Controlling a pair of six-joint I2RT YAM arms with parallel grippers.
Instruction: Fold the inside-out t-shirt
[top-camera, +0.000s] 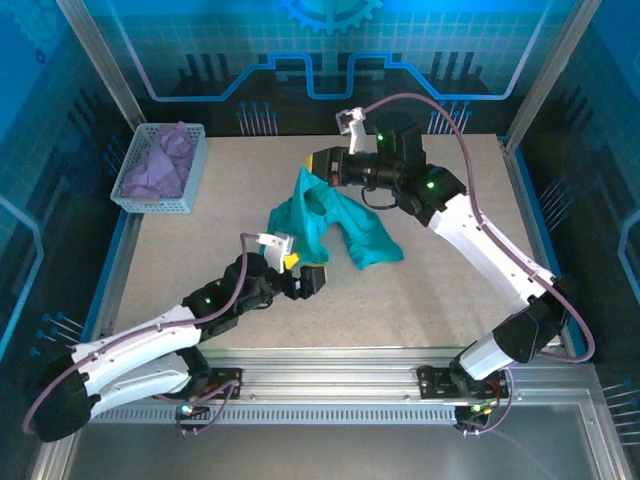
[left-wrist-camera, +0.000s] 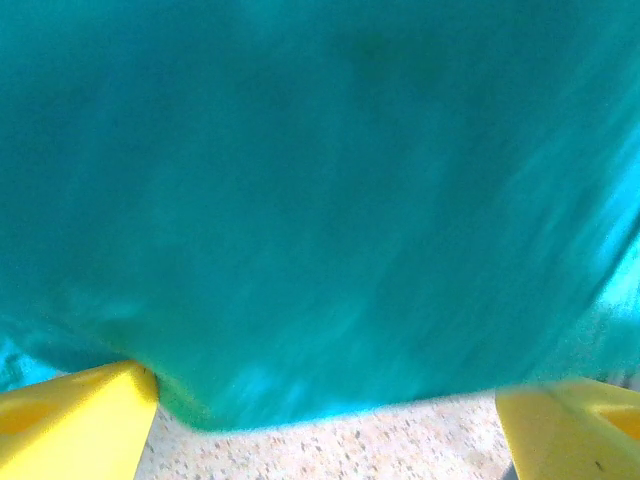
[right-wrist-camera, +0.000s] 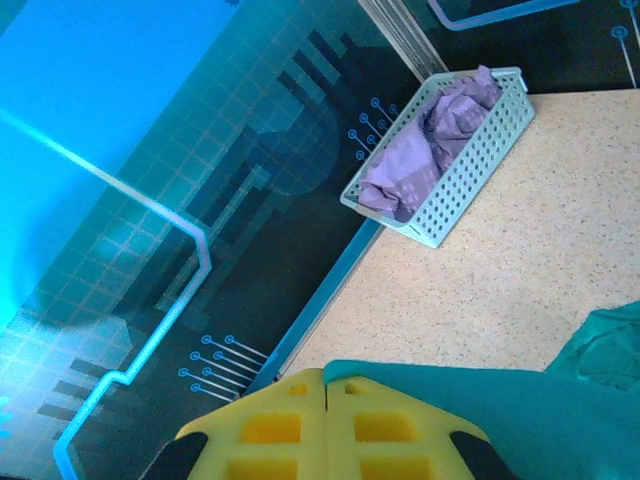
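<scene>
The right fingers (right-wrist-camera: 325, 425) are pressed together, their yellow pads meeting along one seam. A fold of the inside-out t-shirt (top-camera: 340, 228) is clamped in them, and in the right wrist view the teal fabric comes out to one side. From above, that pinched part is raised off the counter (top-camera: 450, 300) near its far middle. The cloth drops from there to a crumpled heap on the counter between the two arms, with one flap reaching toward the right. The left fingers (left-wrist-camera: 75, 425) stand wide apart and hold nothing. They are well above the counter at the near edge of the shirt, and in the left wrist view the teal cloth spans the gap between them, with speckled counter showing under its hem. Whether either pad touches the fabric I cannot tell. Well apart, at the far left corner, a pale perforated basket (top-camera: 150, 206) holds a bunched lavender cloth (top-camera: 160, 160).
</scene>
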